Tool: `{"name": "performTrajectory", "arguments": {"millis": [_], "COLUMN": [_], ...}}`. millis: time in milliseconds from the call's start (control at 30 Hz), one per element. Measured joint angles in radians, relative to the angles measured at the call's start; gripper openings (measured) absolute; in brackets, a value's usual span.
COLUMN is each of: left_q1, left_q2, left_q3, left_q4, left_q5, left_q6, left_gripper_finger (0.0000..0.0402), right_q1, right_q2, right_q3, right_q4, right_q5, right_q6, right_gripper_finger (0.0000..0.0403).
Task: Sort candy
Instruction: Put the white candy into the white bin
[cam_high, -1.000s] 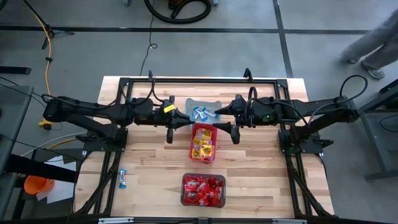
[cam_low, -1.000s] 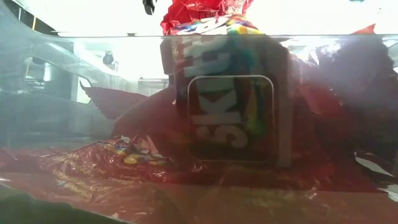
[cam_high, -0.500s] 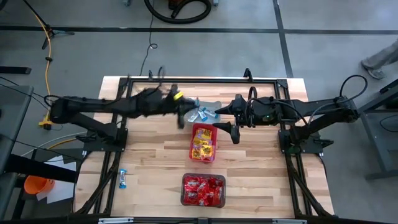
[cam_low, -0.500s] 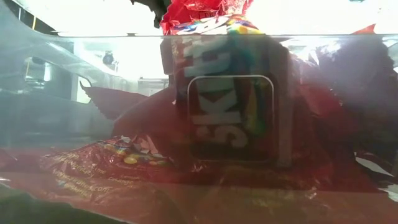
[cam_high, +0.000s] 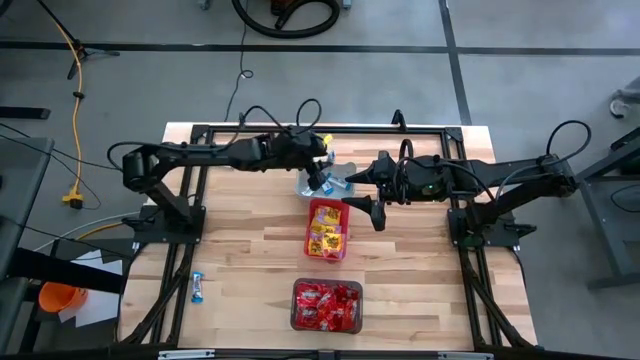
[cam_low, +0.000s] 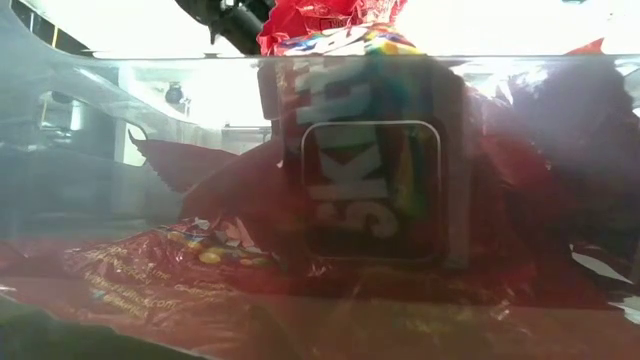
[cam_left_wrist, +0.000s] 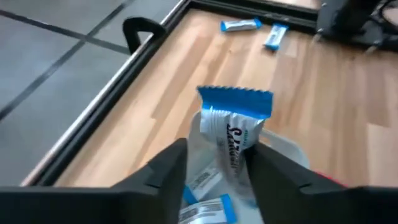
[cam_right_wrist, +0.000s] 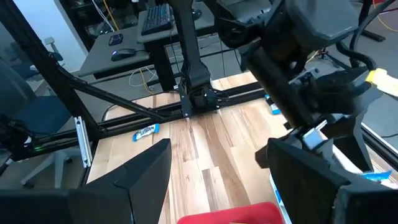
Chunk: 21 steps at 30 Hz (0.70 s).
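One blue-and-white candy (cam_left_wrist: 236, 134) was being let go by the left gripper (cam_left_wrist: 214, 168) over the grey bin (cam_high: 303, 187); a loose release might drop it outside. The right gripper (cam_right_wrist: 217, 168) hung wide apart.

Wooden table (cam_high: 250, 250) with bins, stray candy (cam_high: 198, 288)

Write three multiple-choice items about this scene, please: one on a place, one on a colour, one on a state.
1. Where is the left tool?
A. over the grey bin
B. over the dark bin
C. beside the lone packet

2. What colour is the candy in the bin nearest the table's front edge?
A. blue-and-white
B. yellow
C. red

3. What does the left tool let go of?
A. nothing
B. a blue-and-white packet
C. a red packet

Answers:
1 A, the high view shows it above that bin.
2 C, red wrappers fill it.
3 B, the left wrist view shows the packet between the fingers.
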Motion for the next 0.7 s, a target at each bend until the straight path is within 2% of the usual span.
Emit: {"name": "performTrajectory", "arguments": {"millis": [167,300,433,533,633,700], "left_q1": [-0.009,-0.007,-0.01,-0.028,-0.09,-0.163], "left_q2": [-0.003,-0.02,-0.075,-0.146,-0.229,-0.294], "left_q3": [0.026,0.057,0.064,0.064,0.063,0.035], "left_q4": [-0.022,-0.085,-0.149,-0.229,-0.288,-0.271], "left_q5": [0.001,0.001,0.005,0.05,0.106,0.105], "left_q6": [-0.033,-0.032,-0.039,-0.102,-0.174,-0.203], "left_gripper_finger": [0.0211,0.0244,0.0252,0.0252,0.0252,0.0252], "right_q1": [0.0,0.0,0.0,0.0,0.0,0.0], "right_q2": [0.0,0.0,0.0,0.0,0.0,0.0], "right_q3": [0.0,0.0,0.0,0.0,0.0,0.0], "right_q4": [0.0,0.0,0.0,-0.002,-0.005,-0.005], "right_q5": [0.0,0.0,0.0,0.0,0.0,0.0], "right_q6": [-0.003,-0.003,-0.004,-0.014,-0.031,-0.039], "right_gripper_finger": [0.0259,0.0259,0.0259,0.0259,0.0259,0.0259]}}
